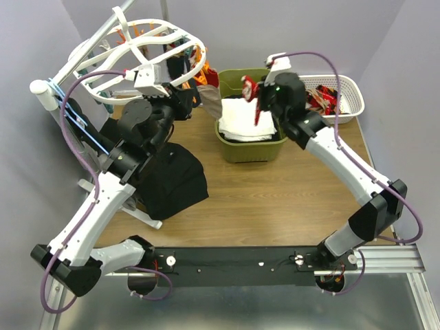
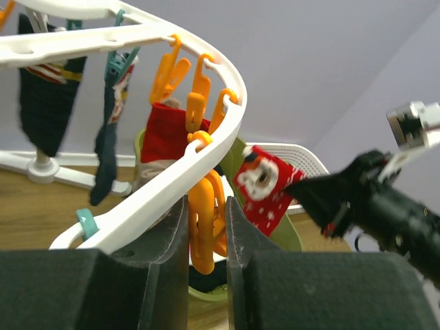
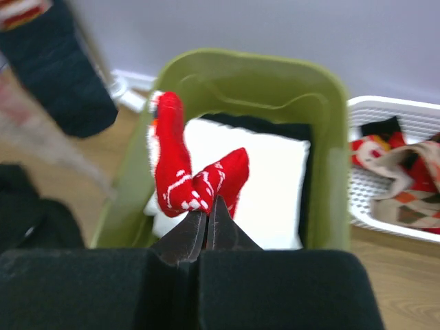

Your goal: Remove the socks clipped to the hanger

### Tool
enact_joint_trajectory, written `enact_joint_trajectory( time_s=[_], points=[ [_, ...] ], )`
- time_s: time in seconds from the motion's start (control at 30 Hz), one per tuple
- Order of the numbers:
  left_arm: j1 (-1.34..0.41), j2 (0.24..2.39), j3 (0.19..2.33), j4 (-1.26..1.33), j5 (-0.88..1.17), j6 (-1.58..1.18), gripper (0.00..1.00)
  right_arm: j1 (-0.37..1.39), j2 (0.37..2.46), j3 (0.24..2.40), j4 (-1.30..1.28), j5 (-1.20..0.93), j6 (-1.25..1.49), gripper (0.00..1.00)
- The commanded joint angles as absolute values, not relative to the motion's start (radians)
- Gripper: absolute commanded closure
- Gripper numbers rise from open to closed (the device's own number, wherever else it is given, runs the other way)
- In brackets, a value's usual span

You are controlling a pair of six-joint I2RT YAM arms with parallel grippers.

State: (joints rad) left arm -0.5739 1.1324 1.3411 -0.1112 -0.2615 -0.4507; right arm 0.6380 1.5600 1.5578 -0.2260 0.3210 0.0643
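Observation:
The white hanger [image 1: 155, 41] hangs at the back left, its rim [image 2: 137, 199] crossing the left wrist view. Several socks stay clipped to it: a red one [image 2: 165, 130] and dark ones [image 2: 48, 96]. My left gripper [image 2: 206, 203] is shut on an orange clip [image 2: 203, 234] dangling from the rim; from above it [image 1: 184, 103] sits just under the frame. My right gripper [image 3: 208, 206] is shut on a red patterned sock [image 3: 182, 175], which hangs free of the hanger above the green bin [image 3: 323, 137]. The same sock [image 1: 251, 89] shows beside the right gripper [image 1: 260, 104] from above.
The green bin [image 1: 251, 152] holds a folded white cloth [image 1: 246, 120]. A white mesh basket [image 1: 347, 93] at the back right holds several socks. A large black garment [image 1: 172, 180] lies on the table under my left arm. The hanger's stand [image 1: 48, 93] is far left.

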Motion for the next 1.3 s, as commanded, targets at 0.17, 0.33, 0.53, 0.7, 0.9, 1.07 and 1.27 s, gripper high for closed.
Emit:
enact_joint_trajectory(
  time_s=[0.17, 0.33, 0.53, 0.7, 0.9, 1.07, 1.27],
  points=[
    [-0.395, 1.005, 1.318, -0.173, 0.136, -0.371, 1.0, 0.289, 1.687, 1.742, -0.256, 0.189, 0.077, 0.99],
    [-0.328, 0.983, 1.302, -0.209, 0.28, -0.347, 1.0, 0.097, 1.834, 1.864, -0.262, 0.109, 0.086, 0.99],
    [-0.296, 0.977, 1.255, -0.213, 0.354, -0.339, 1.0, -0.026, 2.104, 2.09, -0.298, 0.097, 0.095, 0.99],
    [-0.278, 0.992, 1.243, -0.225, 0.362, -0.334, 1.0, -0.061, 2.322, 2.328, -0.46, 0.156, 0.098, 0.67],
    [-0.262, 1.006, 1.258, -0.219, 0.385, -0.337, 1.0, -0.058, 2.307, 2.278, -0.511, 0.083, 0.135, 0.09],
    [-0.255, 0.989, 1.233, -0.201, 0.39, -0.35, 1.0, -0.009, 2.218, 2.237, -0.57, 0.04, 0.124, 0.01],
    [-0.25, 0.985, 1.212, -0.166, 0.41, -0.385, 1.0, 0.152, 2.027, 2.082, -0.531, -0.038, 0.08, 0.0]
  ],
)
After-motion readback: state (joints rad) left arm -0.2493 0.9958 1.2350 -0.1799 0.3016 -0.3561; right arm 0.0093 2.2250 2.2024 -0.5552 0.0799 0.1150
